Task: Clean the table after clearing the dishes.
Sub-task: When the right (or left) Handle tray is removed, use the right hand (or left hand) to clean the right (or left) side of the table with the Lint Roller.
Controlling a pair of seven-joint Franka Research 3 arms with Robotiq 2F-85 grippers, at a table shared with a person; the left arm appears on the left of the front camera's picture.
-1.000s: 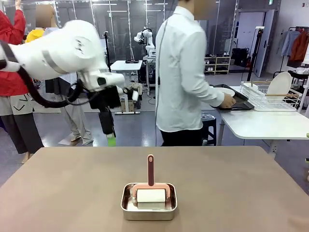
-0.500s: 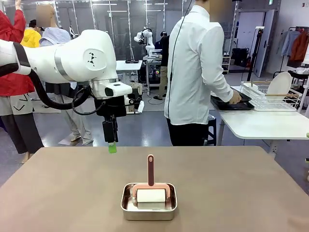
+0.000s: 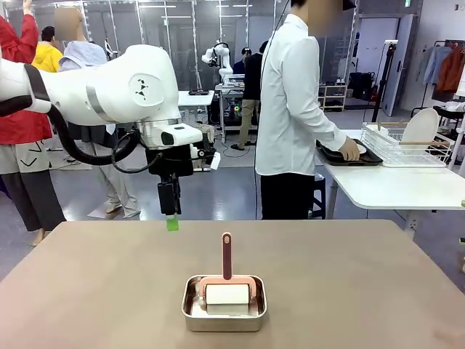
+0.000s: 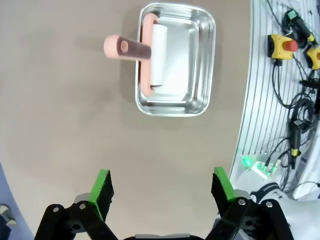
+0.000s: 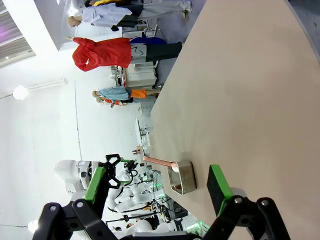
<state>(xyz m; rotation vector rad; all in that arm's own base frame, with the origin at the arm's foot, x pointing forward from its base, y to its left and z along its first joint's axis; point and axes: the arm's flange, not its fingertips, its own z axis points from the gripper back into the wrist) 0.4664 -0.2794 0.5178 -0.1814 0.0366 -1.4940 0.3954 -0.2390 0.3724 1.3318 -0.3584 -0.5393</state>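
from the front: left jaws edge-on above the matte taupe desk (image 3: 87,291), at eleven o'clock of the shiny steel pan (image 3: 224,314); spread unreadable there. from the left wrist: spread wide on green pads (image 4: 102,182), gripping nothing; rounded-rectangular pan at twelve o'clock, white lint roller (image 4: 159,55) lying inside, pink handle upright. from the right wrist: right jaws equally wide, empty. at two o'clock, dark tray (image 3: 367,158) under a person's hand (image 3: 349,151) on the white side desk (image 3: 392,185).

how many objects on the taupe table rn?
2. A steel pan sits on the table, centre, toward the robot's side; a pink-handled lint roller rests inside it, handle upright. Table's nearest strip is out of frame.
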